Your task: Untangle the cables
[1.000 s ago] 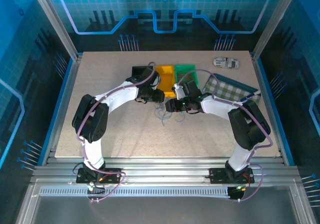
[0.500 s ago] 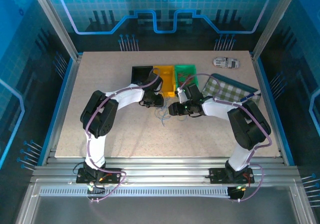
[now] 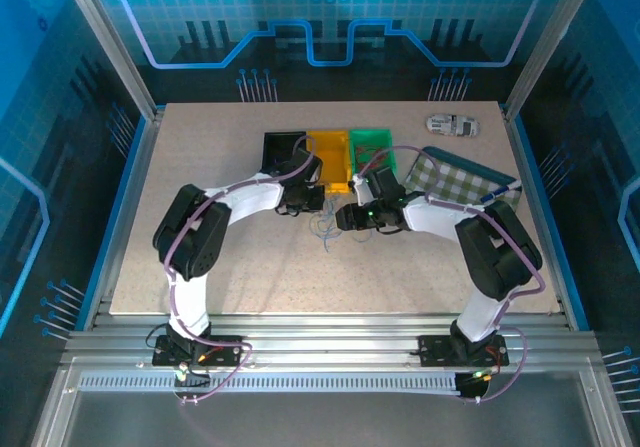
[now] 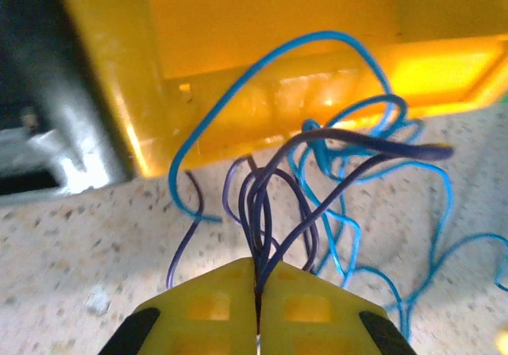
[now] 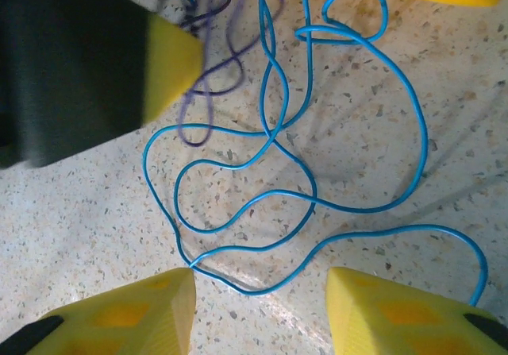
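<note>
Since a second ago the left gripper (image 4: 258, 282) has lowered toward the table (image 3: 400, 277) and clamped shut on the purple strands (image 4: 259, 212) of the cables (image 3: 323, 229). The right gripper (image 5: 262, 291) stands with jaws apart over the blue loops (image 5: 349, 209). The clump lies between both grippers, just before the yellow bin (image 4: 262, 21).

Work cell, overhead view. A beige speckled stone-pattern tabletop (image 3: 200, 227) sits within a silver aluminium profile frame (image 3: 330, 337), whose slanted metal posts (image 3: 105, 42) rise at the back corners. Translucent blue wall panels (image 3: 420, 7) close the rear and both sides (the rear one bears a pale grid, a gear emblem and circuit-like lines). A narrow blue strip (image 3: 122, 207) edges the tabletop's sides. Lighting is even, tinted blue at the walls.
</note>
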You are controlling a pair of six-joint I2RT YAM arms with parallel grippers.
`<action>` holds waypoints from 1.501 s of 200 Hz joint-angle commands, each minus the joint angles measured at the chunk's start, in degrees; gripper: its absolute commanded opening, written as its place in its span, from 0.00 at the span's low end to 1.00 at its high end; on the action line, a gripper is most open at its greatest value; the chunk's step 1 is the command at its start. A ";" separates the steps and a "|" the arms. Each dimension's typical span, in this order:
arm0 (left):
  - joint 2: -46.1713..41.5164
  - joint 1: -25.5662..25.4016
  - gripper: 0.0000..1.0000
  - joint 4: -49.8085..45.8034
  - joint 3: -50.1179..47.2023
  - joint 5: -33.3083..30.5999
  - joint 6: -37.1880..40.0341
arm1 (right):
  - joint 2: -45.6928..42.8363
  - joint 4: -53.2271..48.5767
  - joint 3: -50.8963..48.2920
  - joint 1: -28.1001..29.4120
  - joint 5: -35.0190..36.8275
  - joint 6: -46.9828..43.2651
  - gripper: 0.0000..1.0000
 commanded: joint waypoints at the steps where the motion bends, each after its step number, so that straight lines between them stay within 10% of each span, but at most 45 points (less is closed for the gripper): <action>1: -8.03 0.78 0.00 3.50 -3.24 1.35 -1.38 | 2.89 -2.50 3.67 1.05 3.42 0.05 0.47; 60: -23.41 11.01 0.00 9.90 -13.83 18.58 -8.78 | 8.63 -9.26 8.97 3.39 10.99 0.79 0.46; 150: -26.65 23.59 0.00 8.29 -4.53 25.64 -10.34 | 6.82 -10.98 3.95 2.13 11.48 -0.81 0.47; 234: -25.58 25.04 0.00 42.11 -11.27 47.45 -31.61 | 6.24 -10.73 0.60 1.79 12.37 -1.04 0.47; 300: -41.32 16.30 0.00 11.03 -13.39 44.63 -5.09 | 4.02 -4.63 -1.34 1.54 12.23 -1.15 0.48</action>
